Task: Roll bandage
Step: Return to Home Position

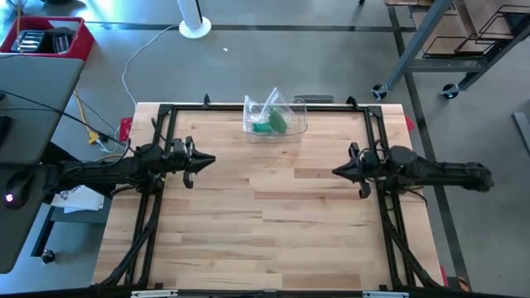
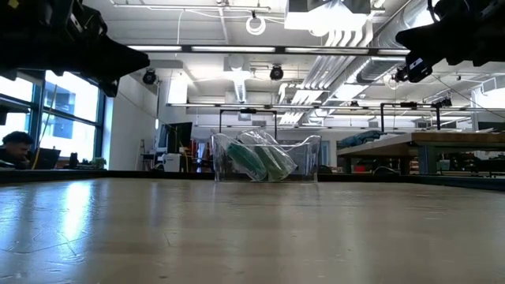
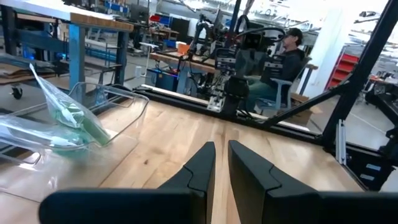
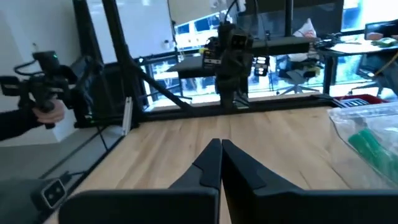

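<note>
Bench check, both arms over the wooden table (image 1: 273, 223).

Left gripper (image 1: 207, 160): hovers above the left part of the table and points toward the middle. In the left wrist view its fingers (image 3: 200, 169) are drawn together with only a thin slit between them. Nothing is held.

Right gripper (image 1: 338, 171): hovers above the right part of the table, facing the left one, and the two are well apart. In the right wrist view its fingers (image 4: 208, 165) meet at the tips. It carries nothing.

Task item: the green bandage (image 1: 271, 124) is rolled and sits inside a clear zip bag (image 1: 269, 106). The bag lies in the transparent bin (image 1: 301, 117). The bin stands at the middle of the table's far edge, beyond both grippers and roughly midway between them.

The low view agrees. The bin (image 2: 309, 158) rests flat on the table with the bag (image 2: 272, 146) crumpled inside it, the green roll (image 2: 252, 163) showing through. The top of the bag pokes up above the bin's rim. I see the same thing from the left wrist.

Neither gripper touches the bin or the bag.

Room: a person (image 3: 287, 56) sits at a bench beyond the table. In the right wrist view a hand (image 4: 48, 112) off the table's side holds a dark device.
</note>
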